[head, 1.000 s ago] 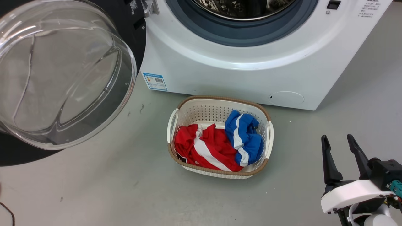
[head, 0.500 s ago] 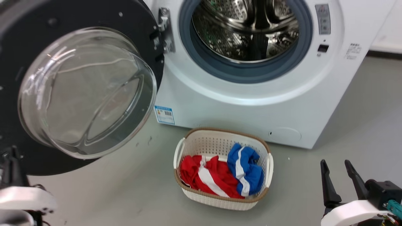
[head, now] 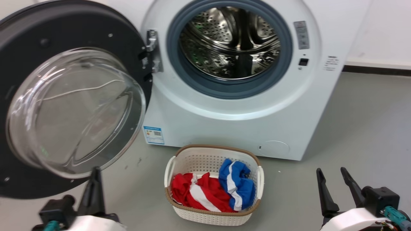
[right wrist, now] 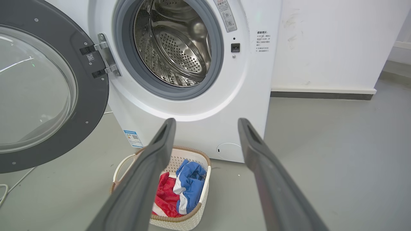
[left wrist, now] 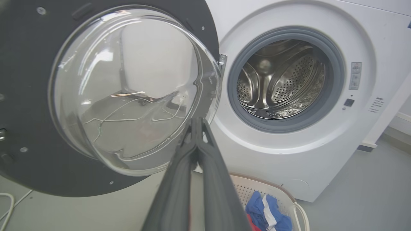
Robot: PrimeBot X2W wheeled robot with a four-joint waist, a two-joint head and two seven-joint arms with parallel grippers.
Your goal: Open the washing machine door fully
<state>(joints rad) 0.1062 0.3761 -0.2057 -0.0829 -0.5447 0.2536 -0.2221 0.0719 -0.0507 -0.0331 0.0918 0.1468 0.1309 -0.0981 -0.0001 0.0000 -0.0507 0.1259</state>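
Door (head: 74,109) is found swung wide on its hinge (head: 153,51), left of the drum (head: 229,41), glass bowl faced outward. It's guessed to be heavy and stiff. The glass looks slick and breakable, so it's probably best left alone. The black rim's edge far from the hinge is likely where a push should be put. Left pincer (left wrist: 196,120) is clenched on nothing near the bowl's lower edge; contact can't be told. Right pincer (head: 330,171) is spread, well apart from the door.
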